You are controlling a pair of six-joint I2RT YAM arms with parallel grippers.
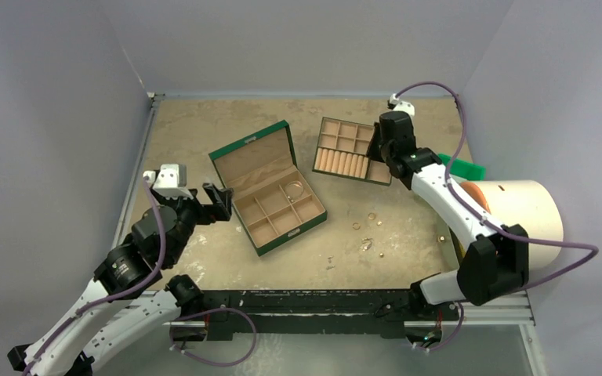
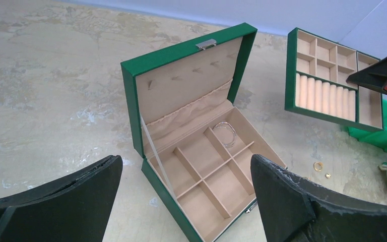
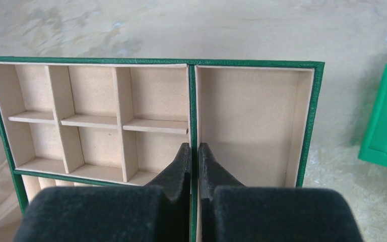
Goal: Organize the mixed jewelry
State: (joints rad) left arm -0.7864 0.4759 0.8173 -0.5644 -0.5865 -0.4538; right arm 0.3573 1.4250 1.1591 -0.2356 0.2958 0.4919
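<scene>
Mixed jewelry [image 1: 367, 244] is lying mostly loose on the desk [image 1: 196, 125], scattered over the bare patch between the green box [image 1: 257, 163] and the right arm's base. Two small rings [image 2: 318, 166], gold-looking in the left wrist view, are sitting just beside each other to the right of the box. More tiny pieces [image 1: 330, 262] are lying nearer the front edge, too small to tell ring from stud. One stray piece [image 1: 442, 237] is lying close by the right arm.

Wire hoop [image 2: 226, 132], silver, is resting inside the green box, in a compartment next to the lid. Box is standing open, lid tilted back.

Slotted tray [image 1: 337, 160] is held up above the desk to the right of the box and a little farther back, apart from it. Right end effector [image 3: 192, 148] is reaching down over the tray's right part. Its fingers are pressing nearly together, one on either side of the green partition wall between the small squares and the long compartment, pinching that wall.

Left end effector [image 2: 185, 166] is hovering left of the box, fingers [image 2: 70, 201] spread wide, holding nothing, facing the open compartments.

Bright green plastic item [image 1: 464, 167] and large cream cylinder [image 1: 529, 207] are sitting at the right side, behind the right arm.
</scene>
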